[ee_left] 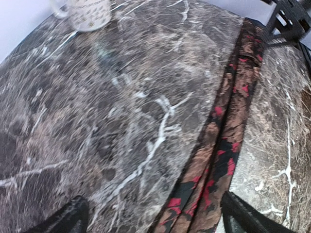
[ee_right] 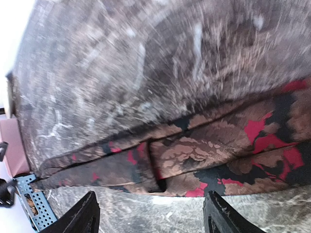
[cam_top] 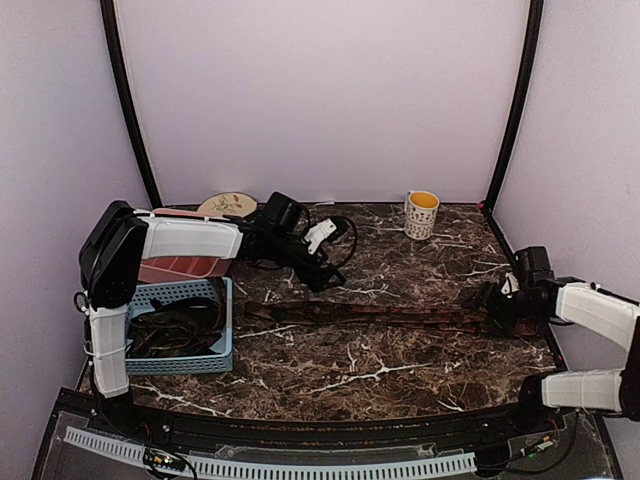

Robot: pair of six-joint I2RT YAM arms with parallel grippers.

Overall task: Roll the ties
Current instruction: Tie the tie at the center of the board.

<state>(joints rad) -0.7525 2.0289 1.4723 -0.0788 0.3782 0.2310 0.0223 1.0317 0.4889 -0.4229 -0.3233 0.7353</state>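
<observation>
marble table (cam_top: 400, 372) holds one long tie (cam_top: 370, 315), flat, running from left pincer (cam_top: 320, 270) to right pincer (cam_top: 497, 305). both hang open, holding nothing. right pincer looks nearer, just over the tie's end.

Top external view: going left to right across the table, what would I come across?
blue basket → tie laid out flat along the marble → right gripper, open at the tie's right end.

Pale lilac walls (cam_top: 320, 100), blk corner posts (cam_top: 128, 100), dark marble tbl (cam_top: 380, 360)
</observation>
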